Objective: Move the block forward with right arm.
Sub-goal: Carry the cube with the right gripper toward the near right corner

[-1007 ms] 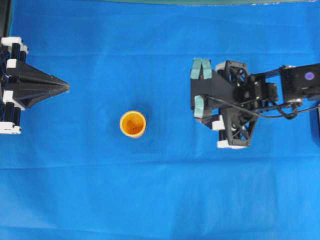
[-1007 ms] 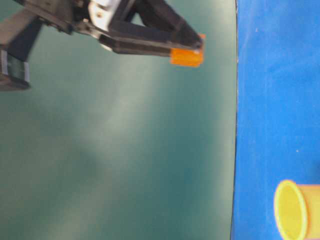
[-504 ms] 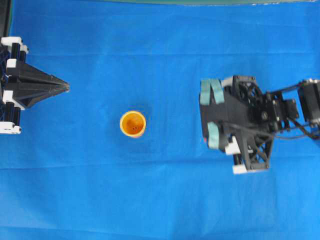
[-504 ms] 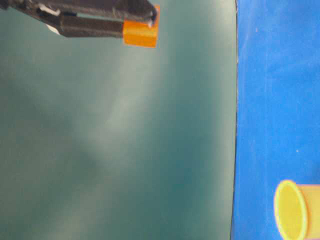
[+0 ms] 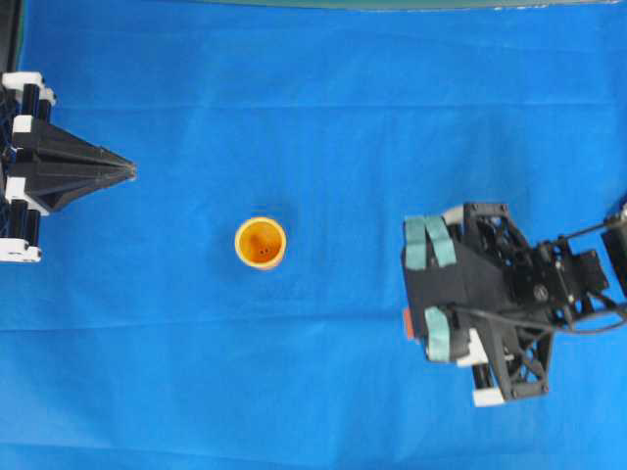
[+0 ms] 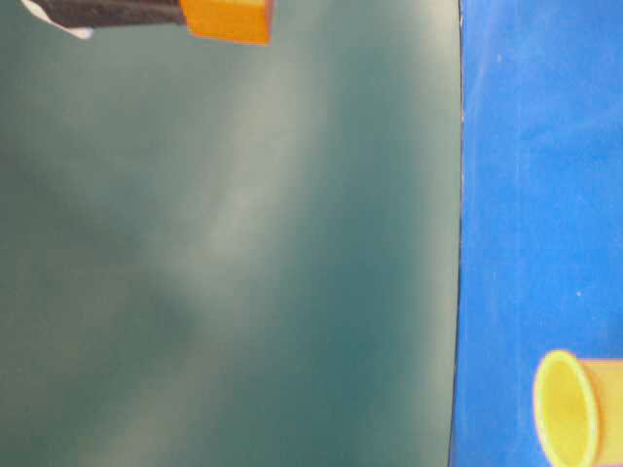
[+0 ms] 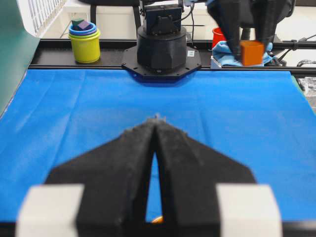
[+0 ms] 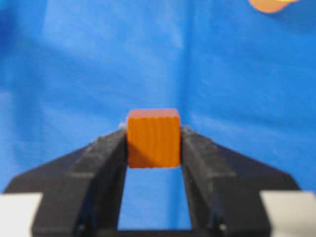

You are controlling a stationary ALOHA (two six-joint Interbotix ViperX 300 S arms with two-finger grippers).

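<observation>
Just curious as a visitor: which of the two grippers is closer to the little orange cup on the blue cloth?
Left, narrowly. The left gripper, shut, sits left of the cup. The right gripper hangs further right, clamping the block.

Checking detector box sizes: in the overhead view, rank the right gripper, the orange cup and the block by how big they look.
Largest to smallest:
1. right gripper
2. orange cup
3. block, only a sliver showing under the gripper, so its rank reflects the visible part.

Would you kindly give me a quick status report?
Right gripper shut on block, above the cloth. Left gripper shut, empty. Cup well clear.
</observation>
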